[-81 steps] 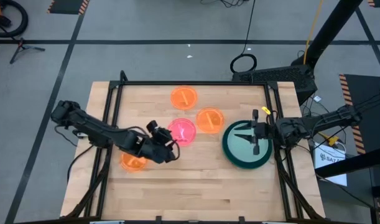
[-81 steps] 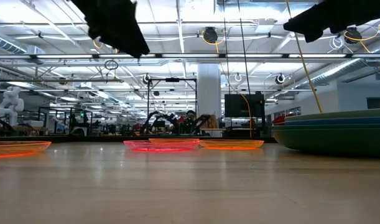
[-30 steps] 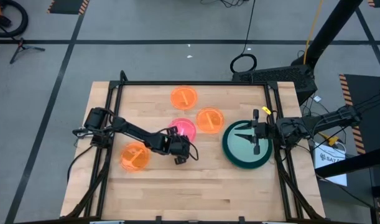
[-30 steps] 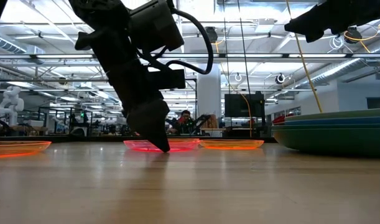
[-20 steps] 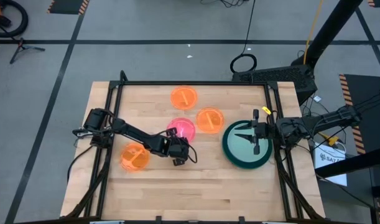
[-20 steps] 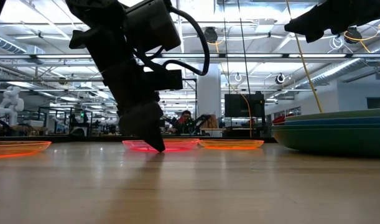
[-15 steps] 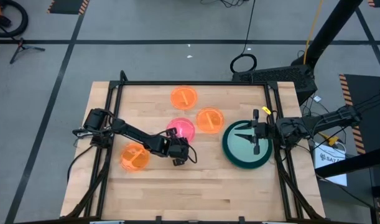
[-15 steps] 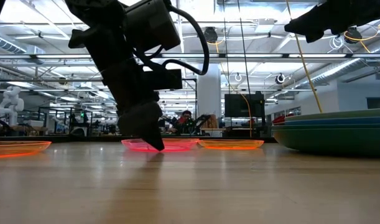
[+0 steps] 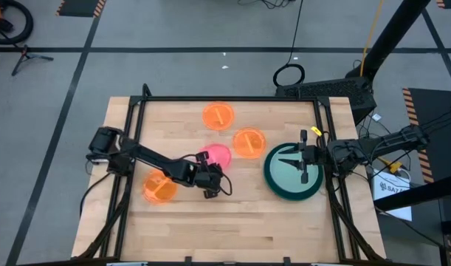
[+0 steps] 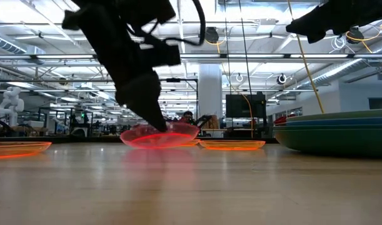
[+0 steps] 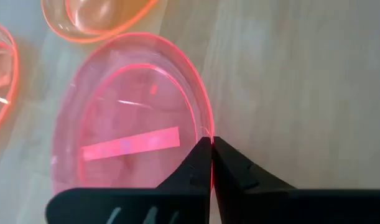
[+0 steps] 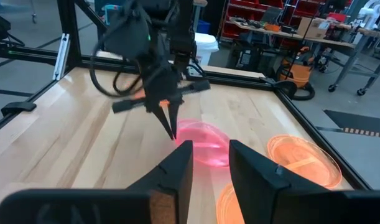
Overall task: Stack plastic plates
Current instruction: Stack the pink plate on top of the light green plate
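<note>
Now the left gripper (image 9: 219,176) sits near the middle of the wooden table (image 9: 269,222), its jaws pinched tight on the near rim of the small pink plate (image 9: 218,156). Seen from table height, that plate (image 10: 159,134) is tipped, one edge raised off the wood while the dark fingers (image 10: 154,119) clamp it from above (the left wrist view shows the two fingertips pressed together right on the glowing pink edge (image 11: 205,124)). Three small orange plates lie flat on the table: one toward the far edge (image 9: 218,116), one just beside the pink plate on its right (image 9: 248,142), and one near the left arm (image 9: 159,188). The right gripper (image 9: 304,158) hovers over the stack of large plates (image 9: 273,181) at the table's right side, its fingers (image 12: 177,168) parted and holding nothing.
</note>
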Controlling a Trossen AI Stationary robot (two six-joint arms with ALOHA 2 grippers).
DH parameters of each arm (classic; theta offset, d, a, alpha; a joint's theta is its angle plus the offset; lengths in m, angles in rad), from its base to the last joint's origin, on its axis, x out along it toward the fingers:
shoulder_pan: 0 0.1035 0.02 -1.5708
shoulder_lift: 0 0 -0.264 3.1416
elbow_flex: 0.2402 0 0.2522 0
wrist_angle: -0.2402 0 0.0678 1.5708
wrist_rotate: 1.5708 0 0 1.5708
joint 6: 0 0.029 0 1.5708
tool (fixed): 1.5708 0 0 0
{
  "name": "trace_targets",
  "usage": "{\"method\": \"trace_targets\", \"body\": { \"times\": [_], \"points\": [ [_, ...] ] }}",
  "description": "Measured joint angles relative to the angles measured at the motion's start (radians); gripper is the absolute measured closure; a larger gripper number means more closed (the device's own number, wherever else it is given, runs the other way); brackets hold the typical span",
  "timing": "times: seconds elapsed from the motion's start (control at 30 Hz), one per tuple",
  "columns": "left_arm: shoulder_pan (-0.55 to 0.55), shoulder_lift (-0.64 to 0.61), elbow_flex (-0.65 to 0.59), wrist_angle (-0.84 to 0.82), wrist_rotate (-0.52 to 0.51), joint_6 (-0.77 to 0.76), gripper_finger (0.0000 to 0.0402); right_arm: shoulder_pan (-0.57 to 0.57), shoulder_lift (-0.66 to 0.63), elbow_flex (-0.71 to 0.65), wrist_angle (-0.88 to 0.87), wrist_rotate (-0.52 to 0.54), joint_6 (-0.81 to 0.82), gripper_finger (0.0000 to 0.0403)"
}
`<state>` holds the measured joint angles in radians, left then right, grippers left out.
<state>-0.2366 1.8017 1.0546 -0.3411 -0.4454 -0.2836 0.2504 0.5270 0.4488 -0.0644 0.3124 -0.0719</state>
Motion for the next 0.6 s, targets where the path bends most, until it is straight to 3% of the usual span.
{"method": "trace_targets", "body": {
  "times": [0.3, 0.6],
  "points": [
    [-0.065, -0.148, 0.000, 0.020, 0.000, 0.023, 0.0394, 0.000, 0.069, 0.000, 0.031, -0.001, 0.000, 0.0303],
    [-0.107, -0.176, 0.002, 0.151, 0.010, 0.082, 0.0394, 0.000, 0.234, 0.020, 0.211, -0.003, -0.072, 0.0280]
  ]
}}
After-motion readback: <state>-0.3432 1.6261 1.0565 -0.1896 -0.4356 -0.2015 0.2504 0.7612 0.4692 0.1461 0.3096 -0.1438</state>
